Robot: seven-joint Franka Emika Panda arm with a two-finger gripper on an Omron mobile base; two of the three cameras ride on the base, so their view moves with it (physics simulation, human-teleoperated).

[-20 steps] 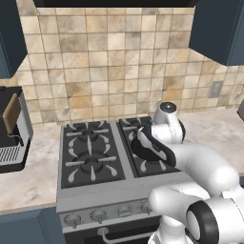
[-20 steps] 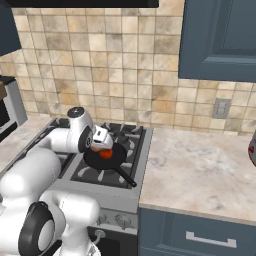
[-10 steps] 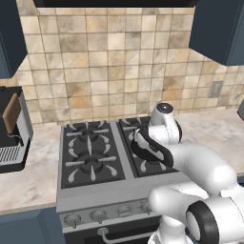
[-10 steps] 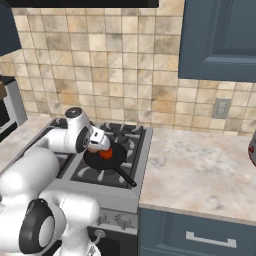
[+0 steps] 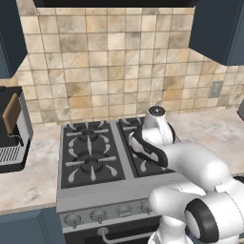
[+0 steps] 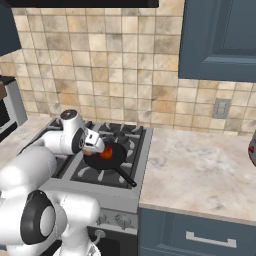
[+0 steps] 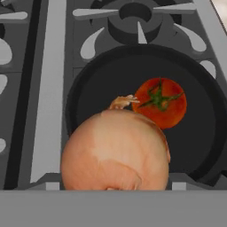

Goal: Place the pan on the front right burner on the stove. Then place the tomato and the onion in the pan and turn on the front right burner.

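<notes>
The black pan (image 7: 206, 133) sits on the front right burner of the stove (image 6: 125, 192), its long handle (image 6: 125, 176) pointing toward the front right. The glossy red tomato (image 7: 160, 102) lies inside the pan (image 6: 119, 156), right of centre. My gripper (image 6: 93, 148) hovers just over the pan's left part, shut on the brown-tan onion (image 7: 115, 153), which hangs close before the hand camera above the pan's near-left side. The fingertips show on either side of the onion. Most of the front right burner is covered by the pan.
The back right burner (image 7: 133, 20) lies just beyond the pan. Silver knobs (image 5: 97, 215) line the stove front. A coffee machine (image 5: 12, 128) stands on the left counter. Marble counter (image 6: 200, 165) stretches right of the stove, with a dark object (image 6: 252, 150) at its far edge.
The hand with the onion has drifted slightly to the left over the pan. The tomato and the pan have stayed where they were.
</notes>
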